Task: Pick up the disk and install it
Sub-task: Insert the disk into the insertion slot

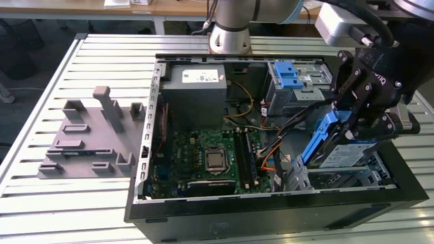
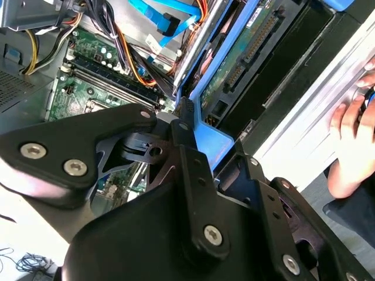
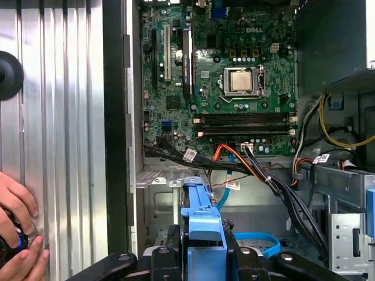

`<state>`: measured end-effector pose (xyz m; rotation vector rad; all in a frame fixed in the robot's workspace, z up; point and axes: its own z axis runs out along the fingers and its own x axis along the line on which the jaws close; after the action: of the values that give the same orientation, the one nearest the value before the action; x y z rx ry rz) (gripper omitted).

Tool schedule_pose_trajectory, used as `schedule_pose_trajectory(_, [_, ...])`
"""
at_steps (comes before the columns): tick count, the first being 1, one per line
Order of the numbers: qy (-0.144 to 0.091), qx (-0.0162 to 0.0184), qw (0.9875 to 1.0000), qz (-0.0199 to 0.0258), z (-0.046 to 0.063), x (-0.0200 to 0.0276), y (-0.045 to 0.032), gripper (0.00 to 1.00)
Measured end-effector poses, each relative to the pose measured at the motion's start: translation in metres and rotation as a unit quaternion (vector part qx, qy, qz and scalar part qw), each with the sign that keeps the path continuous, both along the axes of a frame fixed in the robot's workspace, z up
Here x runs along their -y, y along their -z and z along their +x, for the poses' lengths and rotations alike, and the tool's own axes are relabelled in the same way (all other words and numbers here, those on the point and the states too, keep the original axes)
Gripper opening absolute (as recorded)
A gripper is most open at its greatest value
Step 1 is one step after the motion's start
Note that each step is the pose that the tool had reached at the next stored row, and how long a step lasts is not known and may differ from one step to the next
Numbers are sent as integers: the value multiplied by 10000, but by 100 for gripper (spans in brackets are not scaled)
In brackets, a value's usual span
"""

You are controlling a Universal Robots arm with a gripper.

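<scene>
The disk [image 1: 344, 153] is a silver drive with a white-and-blue label and blue rails. It hangs tilted, almost on edge, over the metal drive bay [image 1: 352, 178] at the front corner of the open computer case, on the exterior view's right. My gripper [image 1: 349, 127] is shut on its upper blue rail. In the first wrist view the blue rail of the disk [image 3: 202, 218] sits clamped in the gripper [image 3: 203, 260]. The second wrist view shows the disk's green circuit-board side [image 2: 234, 64] beyond the black fingers [image 2: 183, 120].
Inside the case lie the motherboard [image 1: 210, 157], a grey power-supply box [image 1: 196, 84], a metal cage with a blue latch [image 1: 295, 79] and loose orange and black cables [image 1: 271, 152]. A grey fixture [image 1: 88, 137] stands on the table. A person's hand [image 3: 17, 234] rests outside the case.
</scene>
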<state>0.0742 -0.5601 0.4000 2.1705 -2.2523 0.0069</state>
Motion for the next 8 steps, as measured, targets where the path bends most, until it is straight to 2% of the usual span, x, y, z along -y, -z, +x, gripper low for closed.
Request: schedule_pose_trajectory(8, [0, 0, 10000, -1, 0, 0, 132, 36])
